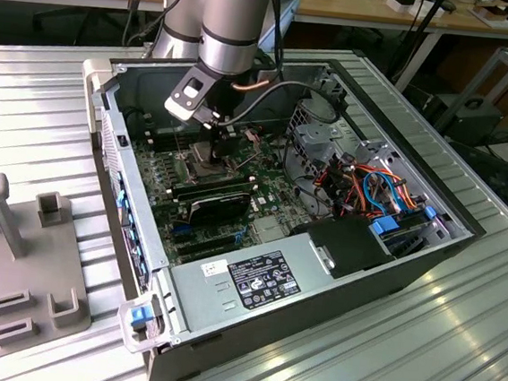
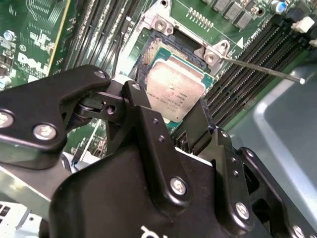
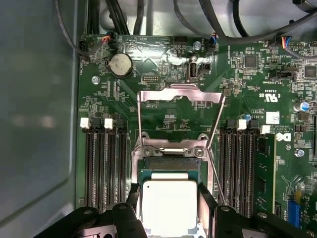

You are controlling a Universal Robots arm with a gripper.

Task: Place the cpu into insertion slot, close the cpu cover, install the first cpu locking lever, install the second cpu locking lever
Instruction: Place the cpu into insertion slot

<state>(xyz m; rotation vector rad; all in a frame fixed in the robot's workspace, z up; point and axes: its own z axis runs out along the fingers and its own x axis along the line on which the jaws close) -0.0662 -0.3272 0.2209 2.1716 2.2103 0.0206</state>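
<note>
Inside the open computer case on the ribbed metal surface, the gripper is lowered over the green circuit board. In both wrist views the cpu is seen between the black fingers, which are closed to the chip's width against two opposite edges, so the cpu is judged to be held. The chip lies directly over the insertion slot, part of whose dark contact field is left uncovered along one side; whether the chip is fully seated cannot be told. The cpu cover is stood up and open beyond the socket, and in the second wrist view a thin locking lever is seen swung free of its catch. The first step is thus judged nearly done, the chip not being let go; the closing of the cover and the fastening of both levers are left undone
</note>
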